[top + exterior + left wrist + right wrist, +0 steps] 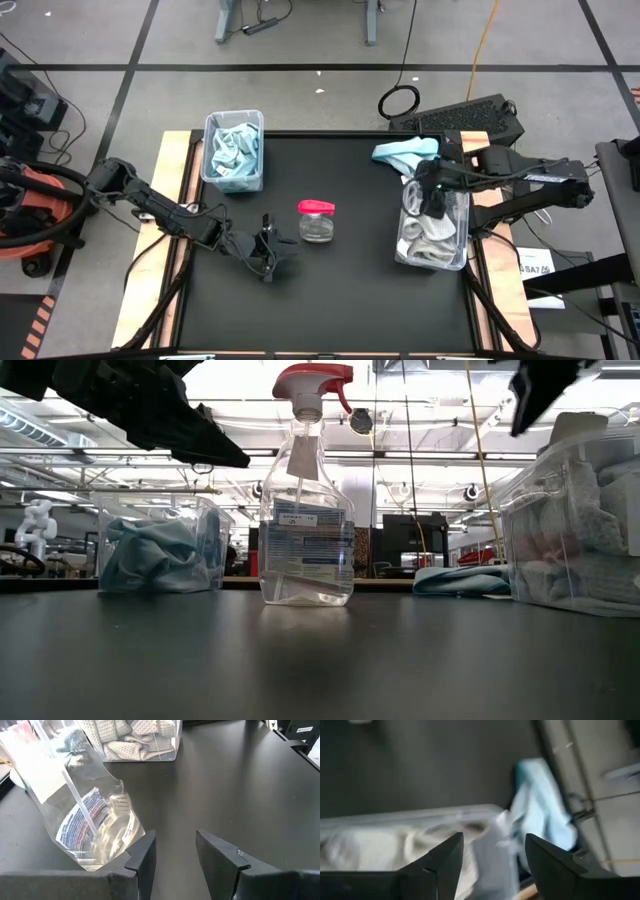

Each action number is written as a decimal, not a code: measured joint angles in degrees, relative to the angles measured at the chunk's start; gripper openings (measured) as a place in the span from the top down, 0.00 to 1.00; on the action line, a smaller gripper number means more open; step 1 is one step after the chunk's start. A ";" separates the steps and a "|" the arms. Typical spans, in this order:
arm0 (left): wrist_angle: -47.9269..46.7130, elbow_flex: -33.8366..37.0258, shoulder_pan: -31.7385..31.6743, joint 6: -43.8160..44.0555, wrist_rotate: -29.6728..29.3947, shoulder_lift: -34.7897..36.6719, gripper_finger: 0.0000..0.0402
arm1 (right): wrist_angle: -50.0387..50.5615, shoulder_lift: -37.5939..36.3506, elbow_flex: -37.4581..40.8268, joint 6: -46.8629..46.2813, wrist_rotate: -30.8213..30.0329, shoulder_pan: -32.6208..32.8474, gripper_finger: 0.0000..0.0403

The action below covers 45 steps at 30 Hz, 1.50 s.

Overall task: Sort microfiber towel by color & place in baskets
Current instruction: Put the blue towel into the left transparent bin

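Right gripper (pixel 432 196) hovers open above grey-towel basket (pixel 461 262).

**Layout around the spray bottle**

The spray bottle (pixel 316 220) stands upright mid-table. Left of it and farther back sits one basket (pixel 233 151) with towels (pixel 234 152) in it. Right of the bottle sits the other basket (pixel 433 229), also holding towels (pixel 428 238). One loose towel (pixel 405 152) lies on the table just behind that right basket. The left gripper (pixel 268 252) hangs beside the bottle; the right gripper (pixel 432 195) is over the right basket.
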<state>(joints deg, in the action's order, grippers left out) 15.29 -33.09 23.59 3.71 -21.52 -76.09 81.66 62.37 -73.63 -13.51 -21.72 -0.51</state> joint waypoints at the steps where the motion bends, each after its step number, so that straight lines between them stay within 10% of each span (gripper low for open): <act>1: 0.00 0.01 0.00 -0.09 0.00 0.00 0.63 | -0.90 0.00 -0.64 0.66 -1.56 -0.45 0.49; 23: 0.17 -0.01 0.00 -1.16 0.02 0.00 0.63 | -19.97 14.06 -1.24 15.95 -3.44 -27.06 0.47; 45: -0.21 -0.01 0.07 -1.14 0.02 0.00 0.63 | -25.79 39.71 -1.24 16.82 12.88 -44.29 0.47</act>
<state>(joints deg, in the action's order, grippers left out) 15.07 -33.10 23.66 2.57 -21.50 -76.09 55.87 102.08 -74.87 3.31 -8.84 -44.80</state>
